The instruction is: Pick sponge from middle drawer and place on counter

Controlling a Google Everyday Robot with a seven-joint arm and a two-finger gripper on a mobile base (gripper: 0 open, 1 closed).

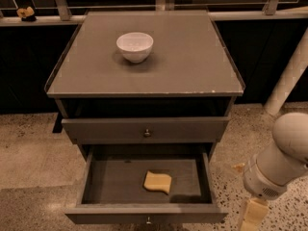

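Observation:
The pale-yellow sponge [158, 182] lies flat on the dark floor of the open middle drawer [98, 179], a little right of its middle. The grey counter [187, 61] tops the cabinet above. My gripper [251, 216] hangs at the bottom right of the camera view, outside the drawer and to the right of it, over the floor. Both yellowish finger pads show, one only in small part, the other cut off by the frame's lower edge. My white arm [281, 155] rises behind it.
A white bowl [134, 46] stands on the counter's back left. The closed knobbed drawer front [147, 130] sits above the open drawer. A white pipe [288, 76] leans at the right. Speckled floor surrounds the cabinet. A small yellow object [25, 12] rests on the back ledge.

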